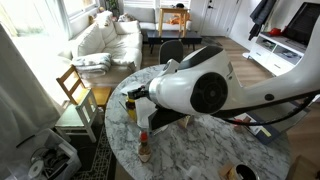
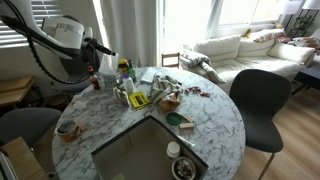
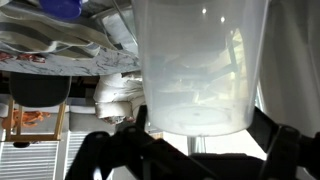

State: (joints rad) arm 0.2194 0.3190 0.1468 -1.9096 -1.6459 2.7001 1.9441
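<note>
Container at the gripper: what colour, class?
The container is translucent white, clearest in the wrist view.

opposing high views — shared table (image 2: 215, 120)

The desk (image 1: 200, 150) is patterned in white marble with grey veins. A yellow bottle (image 1: 131, 108) is seen at its 9 o'clock. A milky, translucent cup (image 3: 200, 70) is flanked at 6 o'clock by the black tool (image 3: 195, 150).

We see our white arm (image 2: 60, 35) over a cluttered marble surface (image 2: 215, 115), bottle (image 2: 124, 70) beside its tip, dark chair (image 2: 258, 100) near, pale sofa (image 2: 225, 48) behind.
</note>
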